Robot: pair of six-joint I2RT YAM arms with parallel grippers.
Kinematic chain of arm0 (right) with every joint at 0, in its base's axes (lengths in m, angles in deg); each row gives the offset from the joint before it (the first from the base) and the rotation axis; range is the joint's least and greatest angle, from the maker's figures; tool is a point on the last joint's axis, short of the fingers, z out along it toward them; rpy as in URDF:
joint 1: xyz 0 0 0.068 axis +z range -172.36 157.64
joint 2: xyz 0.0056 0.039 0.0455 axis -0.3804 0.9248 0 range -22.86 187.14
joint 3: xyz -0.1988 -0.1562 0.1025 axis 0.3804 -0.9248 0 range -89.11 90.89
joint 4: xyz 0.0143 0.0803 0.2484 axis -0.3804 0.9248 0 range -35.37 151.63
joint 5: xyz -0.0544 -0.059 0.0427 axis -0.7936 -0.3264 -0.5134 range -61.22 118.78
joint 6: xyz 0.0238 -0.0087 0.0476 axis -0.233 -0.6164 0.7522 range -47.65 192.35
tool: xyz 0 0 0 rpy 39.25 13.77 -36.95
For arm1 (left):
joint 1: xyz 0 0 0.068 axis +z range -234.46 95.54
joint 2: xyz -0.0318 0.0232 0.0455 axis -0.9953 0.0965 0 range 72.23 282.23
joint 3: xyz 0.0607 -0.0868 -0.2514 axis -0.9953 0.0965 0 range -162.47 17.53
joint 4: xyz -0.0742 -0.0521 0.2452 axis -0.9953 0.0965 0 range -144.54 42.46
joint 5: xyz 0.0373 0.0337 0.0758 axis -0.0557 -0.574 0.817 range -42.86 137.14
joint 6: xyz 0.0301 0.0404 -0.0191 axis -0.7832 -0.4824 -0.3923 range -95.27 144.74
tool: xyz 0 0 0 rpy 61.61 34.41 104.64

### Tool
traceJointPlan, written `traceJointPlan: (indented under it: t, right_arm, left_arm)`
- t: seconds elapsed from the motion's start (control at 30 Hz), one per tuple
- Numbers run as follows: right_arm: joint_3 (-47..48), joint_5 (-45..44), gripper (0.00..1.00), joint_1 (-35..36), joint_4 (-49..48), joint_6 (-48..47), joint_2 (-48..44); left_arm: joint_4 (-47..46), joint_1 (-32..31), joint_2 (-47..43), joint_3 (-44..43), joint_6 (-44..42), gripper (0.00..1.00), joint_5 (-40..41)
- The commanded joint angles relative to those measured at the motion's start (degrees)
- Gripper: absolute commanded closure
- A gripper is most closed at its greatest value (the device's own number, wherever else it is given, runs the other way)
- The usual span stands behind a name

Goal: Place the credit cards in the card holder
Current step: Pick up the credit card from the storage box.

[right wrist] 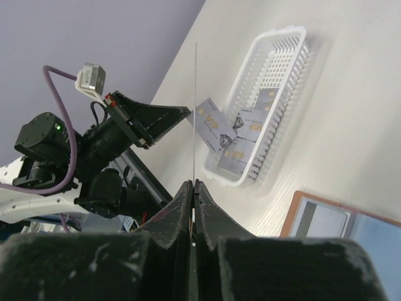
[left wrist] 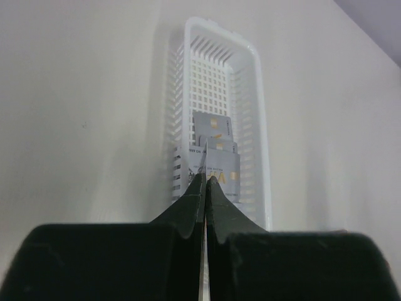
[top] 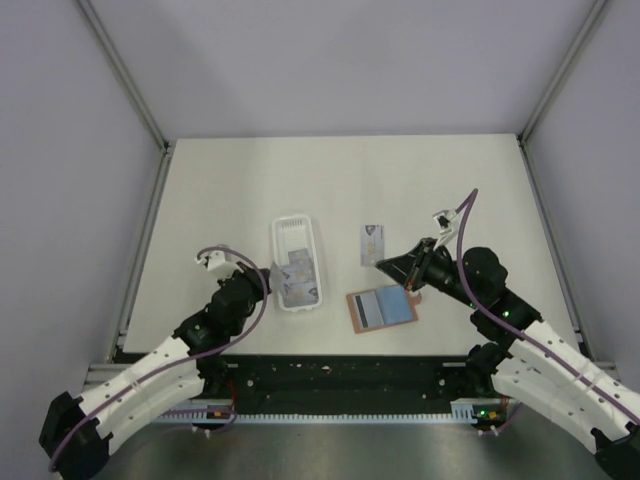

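The card holder (top: 352,318) lies open on the table's near middle, orange-brown outside and pale blue-grey inside, with a dark-striped credit card (top: 372,309) lying in its left half. Just behind it, my right gripper (top: 385,263) is shut on a grey credit card (top: 372,243); the right wrist view shows this card edge-on (right wrist: 195,113) rising from the gripper (right wrist: 193,183). My left gripper (top: 268,277) hovers at the white tray's near end, shut on another credit card (right wrist: 210,122), which the left wrist view shows edge-on (left wrist: 205,160) between the fingertips (left wrist: 205,179).
A white slotted plastic tray (top: 275,250) stands left of the card holder, long side running away from me. Several grey VIP cards (left wrist: 213,128) lie overlapping in its near half. The two grippers face each other across the tray and holder.
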Motion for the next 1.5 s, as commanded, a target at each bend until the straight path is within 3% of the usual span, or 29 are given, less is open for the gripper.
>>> traceJointPlan:
  t: [0.0,0.6,0.73,0.87,0.93,0.97,1.03,1.13,1.27,1.47]
  right_arm:
    - [0.5,0.7,1.00,-0.3,-1.7,0.1,-0.7]
    - [0.3,1.5,1.00,-0.3,-2.0,0.1,-0.6]
    - [0.7,1.7,1.00,-0.3,-1.6,-0.2,-0.5]
    - [2.3,9.0,1.00,-0.3,-4.1,-1.5,1.1]
    - [3.4,14.8,1.00,-0.3,-6.1,-1.4,2.3]
    - [4.0,16.9,1.00,-0.3,-7.3,-1.1,2.8]
    - [4.6,21.4,1.00,-0.3,-9.9,0.1,3.8]
    - [4.7,25.8,1.00,-0.3,-15.0,3.2,5.1]
    - [4.5,28.5,1.00,-0.3,-19.4,6.8,5.9]
    - [4.2,29.8,1.00,-0.3,-22.6,9.2,6.4]
  left_arm:
    - [-5.0,-2.1,-2.6,0.5,-1.1,1.00,6.9]
    - [-2.9,-3.8,-1.1,0.5,1.8,0.76,8.4]
    - [-2.5,-3.8,-2.1,-1.5,0.0,0.64,7.3]
    - [-7.0,-3.8,-1.4,-6.6,-7.3,0.48,-1.9]
    - [-9.1,-3.8,-0.8,-9.8,-9.5,0.44,-9.3]
    - [-10.5,-3.8,-0.7,-11.2,-10.1,0.36,-12.5]
    - [-14.5,-3.8,-0.6,-13.0,-10.9,0.30,-20.4]
    - [-22.1,-3.8,0.0,-13.9,-9.4,0.28,-32.2]
    - [-30.5,-3.9,2.5,-13.9,-5.7,0.27,-41.6]
    - [-35.5,-6.8,5.8,-14.0,-5.9,0.28,-45.0]
